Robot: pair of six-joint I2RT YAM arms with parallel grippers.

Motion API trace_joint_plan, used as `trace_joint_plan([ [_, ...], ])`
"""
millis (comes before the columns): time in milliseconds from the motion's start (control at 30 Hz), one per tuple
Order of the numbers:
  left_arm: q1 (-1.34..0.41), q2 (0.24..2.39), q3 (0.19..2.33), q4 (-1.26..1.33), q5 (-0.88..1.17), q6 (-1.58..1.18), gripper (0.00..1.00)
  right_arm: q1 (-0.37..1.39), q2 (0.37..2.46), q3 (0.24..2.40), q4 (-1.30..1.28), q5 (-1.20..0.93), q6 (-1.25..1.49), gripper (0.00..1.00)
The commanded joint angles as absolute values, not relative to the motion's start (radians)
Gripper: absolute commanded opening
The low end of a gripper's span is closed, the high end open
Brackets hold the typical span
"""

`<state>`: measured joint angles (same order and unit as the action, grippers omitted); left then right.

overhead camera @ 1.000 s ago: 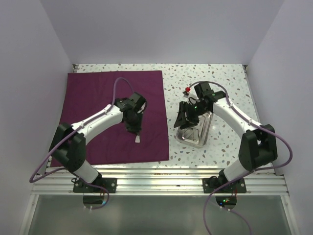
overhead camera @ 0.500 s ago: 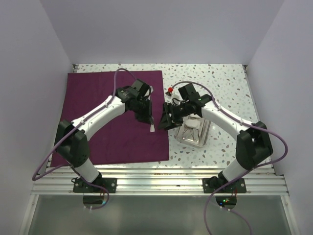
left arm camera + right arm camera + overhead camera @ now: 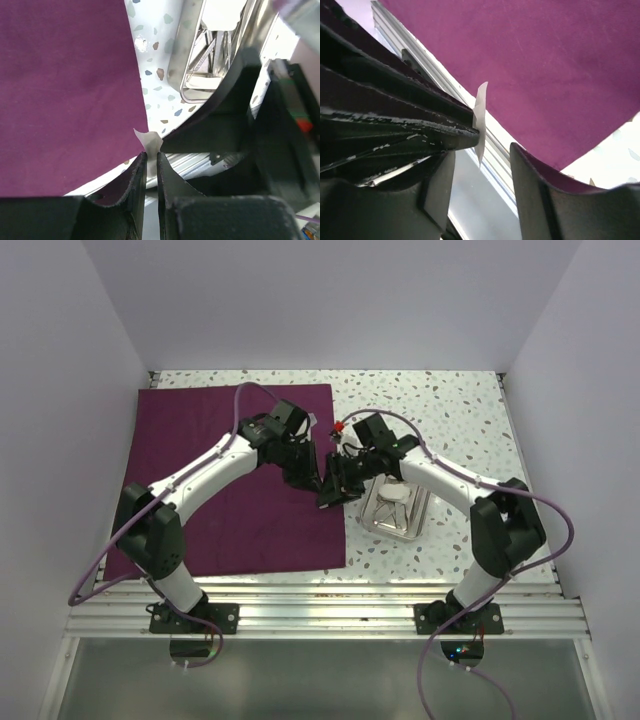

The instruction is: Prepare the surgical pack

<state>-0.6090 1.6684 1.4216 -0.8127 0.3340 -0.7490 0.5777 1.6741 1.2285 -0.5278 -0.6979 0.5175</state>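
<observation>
**Passing the gauze pad from left to right**

The gauze pad (image 3: 148, 141) is pinched by one edge in my left gripper (image 3: 151, 160), whose jaws are closed on it. The pad hangs in the air over the right edge of the maroon cloth (image 3: 220, 440), just beside the steel tray (image 3: 415, 530). My right gripper (image 3: 481, 151) has its jaws apart, one on each side of the pad's free edge. From the right wrist view I judge that neither finger touches the pad yet.

To do this handover well, I should slide the right gripper a little further onto the pad, so it bites plenty of the material and not just the corner. I should close it fully before the left one lets go. The two sets of fingers are very close, so the closing must be slow and square to the pad to keep them from knocking together.

The tray sits on the speckled desk (image 3: 450, 410), off the cloth, with a second pad (image 3: 397, 494) and the metal tools (image 3: 207, 52) inside.

A second ago my left gripper carried the pad over the middle of the cloth and my right gripper hovered above the tray. Since then both have swung inward and met at the cloth's edge. The tray and cloth have not moved.
</observation>
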Motion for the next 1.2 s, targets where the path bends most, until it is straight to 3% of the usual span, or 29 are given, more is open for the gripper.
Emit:
trace_joint_plan([
  [0,-0.606,1.629,1.431,-0.767,0.376,-0.776,0.17,0.586,1.689,1.266,-0.482,-0.681,0.544,0.41],
  [67,-0.606,1.625,1.427,-0.767,0.374,-0.776,0.17,0.588,1.698,1.269,-0.488,-0.675,0.548,0.26],
  [100,-0.604,1.623,1.425,-0.769,0.373,-0.776,0.17,0.586,1.698,1.266,-0.491,-0.676,0.551,0.09],
  [167,-0.598,1.617,1.422,-0.769,0.368,-0.775,0.24,0.586,1.692,1.261,-0.503,-0.664,0.548,0.00],
  [233,-0.581,1.603,1.425,-0.779,0.345,-0.764,0.39,0.584,1.683,1.249,-0.534,-0.649,0.538,0.00],
  [333,-0.539,1.576,1.428,-0.805,0.272,-0.730,0.53,0.572,1.663,1.235,-0.604,-0.605,0.509,0.00],
  [533,-0.476,1.543,1.355,-0.854,0.158,-0.643,0.57,0.408,1.566,1.189,-0.814,-0.402,0.413,0.01],
  [667,-0.476,1.555,1.283,-0.835,0.097,-0.608,0.55,0.344,1.581,1.190,-0.913,-0.270,0.336,0.08],
  [767,-0.476,1.585,1.253,-0.821,0.077,-0.588,0.53,0.341,1.635,1.221,-0.951,-0.223,0.330,0.37],
  [800,-0.476,1.604,1.255,-0.819,0.057,-0.581,0.53,0.338,1.643,1.242,-0.960,-0.215,0.331,0.54],
  [933,-0.476,1.664,1.284,-0.830,-0.027,-0.543,0.53,0.302,1.611,1.252,-0.979,-0.132,0.334,0.80],
  [1067,-0.474,1.739,1.331,-0.845,-0.092,-0.526,0.53,0.241,1.602,1.266,-1.037,-0.016,0.324,0.81],
  [1167,-0.476,1.811,1.376,-0.836,-0.103,-0.522,0.53,0.152,1.579,1.240,-1.040,0.021,0.328,0.75],
])
